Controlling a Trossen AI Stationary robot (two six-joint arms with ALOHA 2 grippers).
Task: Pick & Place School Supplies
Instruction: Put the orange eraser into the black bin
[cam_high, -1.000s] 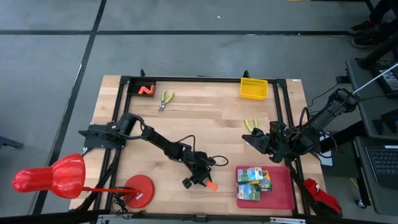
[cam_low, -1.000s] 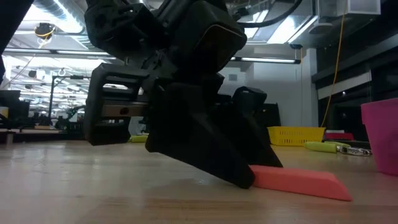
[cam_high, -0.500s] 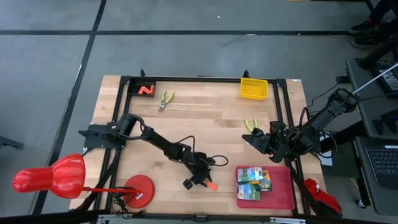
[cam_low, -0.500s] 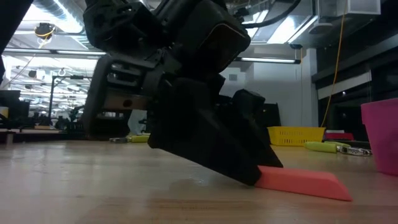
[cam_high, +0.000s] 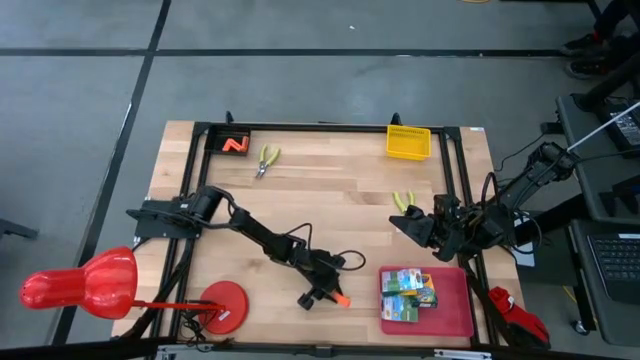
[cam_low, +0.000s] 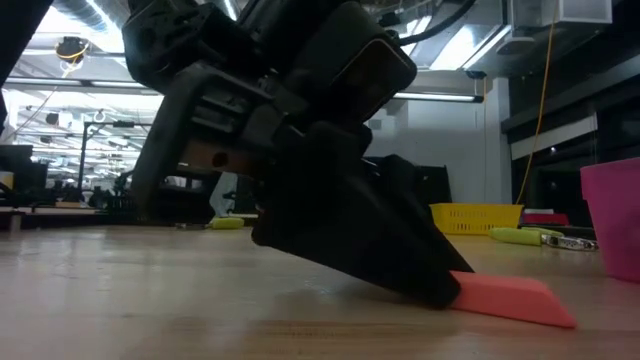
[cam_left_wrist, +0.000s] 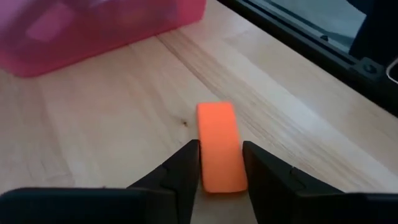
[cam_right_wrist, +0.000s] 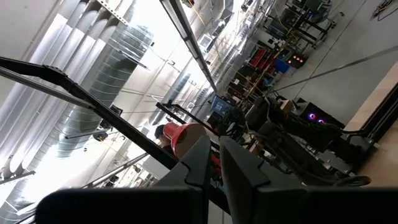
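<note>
One orange stub (cam_left_wrist: 219, 146) lies flat on the wood left of the flat red tray (cam_high: 455, 318); the high view shows this stub (cam_high: 341, 300) too. My left gripper (cam_left_wrist: 221, 177) is low over the table, closing on it. Three crayon boxes (cam_high: 408, 295) lie in the tray. One yellow-handled tool (cam_high: 403, 202) lies beside my right gripper (cam_high: 400, 222), which hovers shut (cam_right_wrist: 214, 163). The other tool (cam_high: 267, 158) lies near the far edge. More orange stubs (cam_high: 235, 145) sit in a black holder at the far left corner. My left gripper has the orange stub's rear end (cam_left_wrist: 221, 180) between its two fingers (cam_left_wrist: 180, 171), one on each long side. The fingers slant down from the table's left and lie along the stub. The stub's underside rests on the table, and its front end (cam_low: 520, 300) sticks out ahead of the fingertips.
A yellow mesh basket (cam_high: 408, 141) stands at the far edge. A red lamp-like thing (cam_high: 80, 285) and a red disc (cam_high: 222, 305) sit at the near left corner. A black frame (cam_high: 330, 127) borders the table. Bare wood lies between the stub and the tray.
My left gripper has slid a little toward the table's right along the orange stub, staying low on the wood, so less of the stub shows ahead of its fingers. The stub has shifted slightly right with it.
</note>
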